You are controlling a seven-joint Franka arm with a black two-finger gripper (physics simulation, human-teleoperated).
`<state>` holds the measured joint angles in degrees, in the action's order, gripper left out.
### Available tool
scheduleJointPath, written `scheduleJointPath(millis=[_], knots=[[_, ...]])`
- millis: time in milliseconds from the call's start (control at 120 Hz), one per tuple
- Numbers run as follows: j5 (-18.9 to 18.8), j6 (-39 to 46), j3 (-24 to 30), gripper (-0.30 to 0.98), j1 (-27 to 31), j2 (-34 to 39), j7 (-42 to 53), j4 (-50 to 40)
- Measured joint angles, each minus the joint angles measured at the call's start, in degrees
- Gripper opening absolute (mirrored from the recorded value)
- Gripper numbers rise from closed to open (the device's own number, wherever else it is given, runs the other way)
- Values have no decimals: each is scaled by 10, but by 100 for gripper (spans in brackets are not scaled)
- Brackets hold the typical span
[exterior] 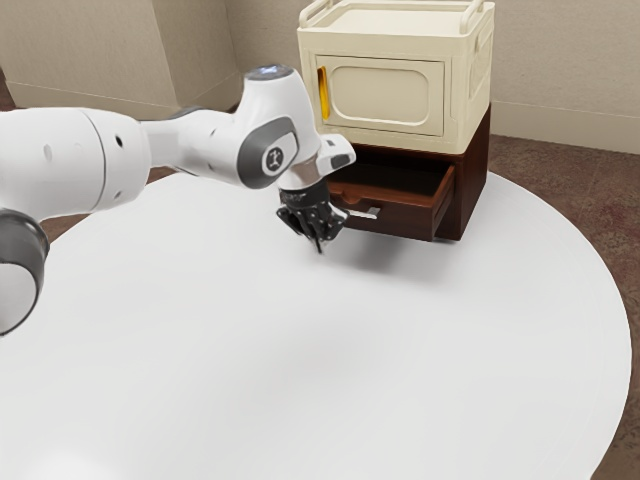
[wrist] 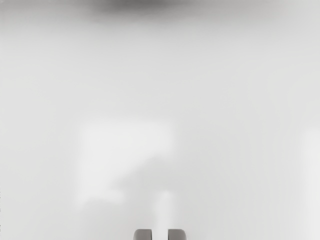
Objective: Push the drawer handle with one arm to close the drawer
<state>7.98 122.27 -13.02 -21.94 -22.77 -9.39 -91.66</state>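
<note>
Over the round white table (exterior: 300,350), my black two-finger tool (exterior: 319,246) hangs with its fingertips (wrist: 142,234) slightly parted, nothing between them. The small silvery bar handle (exterior: 363,213) lies just beside it, toward the exterior view's right and a little farther; its long axis runs left to right, its face pointing near. Behind it, the brown wooden drawer (exterior: 400,222) juts from its dark cabinet (exterior: 472,185); I judge the push must go far-ward.
</note>
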Motion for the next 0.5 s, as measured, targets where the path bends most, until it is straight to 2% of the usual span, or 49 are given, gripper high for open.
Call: scheduleJointPath(millis=[283,383,500], knots=[[-6,-11,5,-9,32,-88,2,121],[-7,-20,37,-10,66,-122,2,167],[-9,-29,50,-10,78,-144,4,202]])
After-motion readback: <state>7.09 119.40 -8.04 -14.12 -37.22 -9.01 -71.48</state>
